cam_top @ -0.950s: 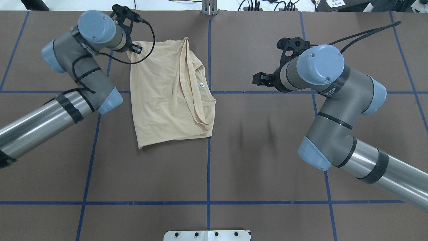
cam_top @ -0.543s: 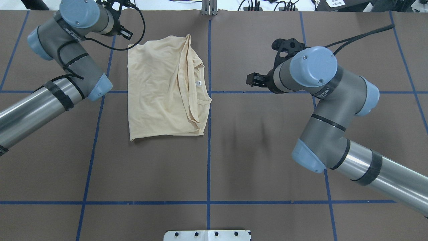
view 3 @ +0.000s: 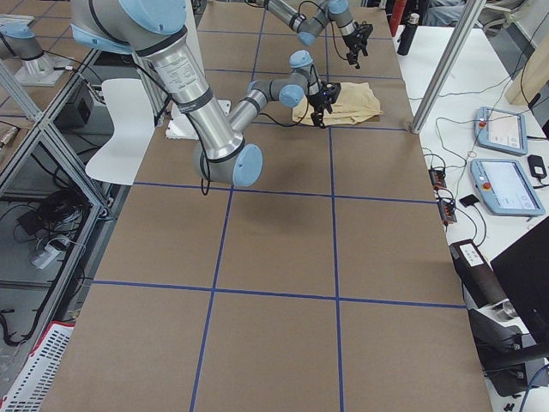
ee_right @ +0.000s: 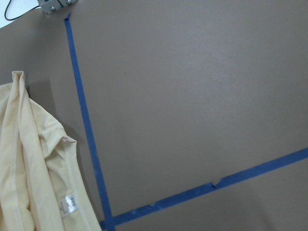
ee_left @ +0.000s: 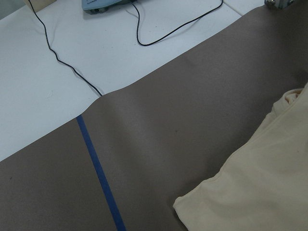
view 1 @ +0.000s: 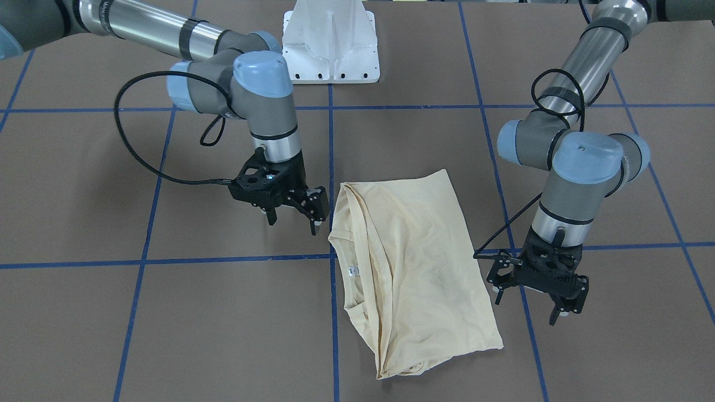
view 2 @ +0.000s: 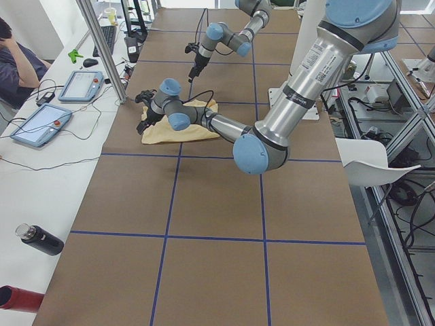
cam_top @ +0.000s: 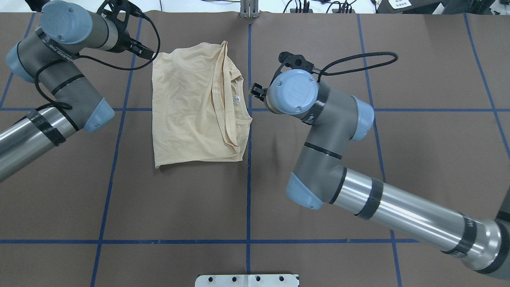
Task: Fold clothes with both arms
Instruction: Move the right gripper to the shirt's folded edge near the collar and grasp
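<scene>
Lying roughly folded, shirt (cam_top: 191, 107) may want another fold — left gripper (view 1: 525, 308) at 11 o'clock, right gripper (view 1: 294, 221) at 3, both agape, empty.

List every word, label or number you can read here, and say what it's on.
"UR", seemingly: logo on the right arm's blue joint cap.
Neck label on the T-shirt: print too small to read.
Lettering on the left arm's black band: too blurred to read.
</scene>
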Robot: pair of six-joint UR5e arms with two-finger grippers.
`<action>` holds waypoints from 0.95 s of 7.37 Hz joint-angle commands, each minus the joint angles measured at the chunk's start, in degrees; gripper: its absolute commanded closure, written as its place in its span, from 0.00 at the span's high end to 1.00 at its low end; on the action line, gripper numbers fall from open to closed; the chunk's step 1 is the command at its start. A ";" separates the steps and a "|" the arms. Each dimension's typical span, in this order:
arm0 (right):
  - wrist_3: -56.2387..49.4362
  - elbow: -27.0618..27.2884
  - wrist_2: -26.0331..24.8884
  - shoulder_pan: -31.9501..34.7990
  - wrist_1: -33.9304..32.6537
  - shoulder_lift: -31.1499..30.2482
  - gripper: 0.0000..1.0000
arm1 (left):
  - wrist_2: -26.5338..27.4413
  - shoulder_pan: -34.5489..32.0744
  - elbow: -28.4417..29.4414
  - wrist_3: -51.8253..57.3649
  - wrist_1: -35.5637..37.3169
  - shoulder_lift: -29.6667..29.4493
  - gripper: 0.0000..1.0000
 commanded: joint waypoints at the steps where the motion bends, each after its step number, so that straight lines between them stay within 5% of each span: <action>1: 4.27 -8.56 -6.96 -4.08 0.21 6.21 0.84 | -0.16 0.01 -0.60 -0.23 -0.10 0.35 1.00; 3: 3.14 -9.98 -7.43 -5.16 0.30 6.40 0.53 | -0.16 0.01 -0.69 -0.93 -0.19 0.35 1.00; 7: 2.25 -12.97 -7.52 -5.68 0.30 7.45 0.45 | -0.08 0.01 -1.13 -0.93 -0.27 0.79 1.00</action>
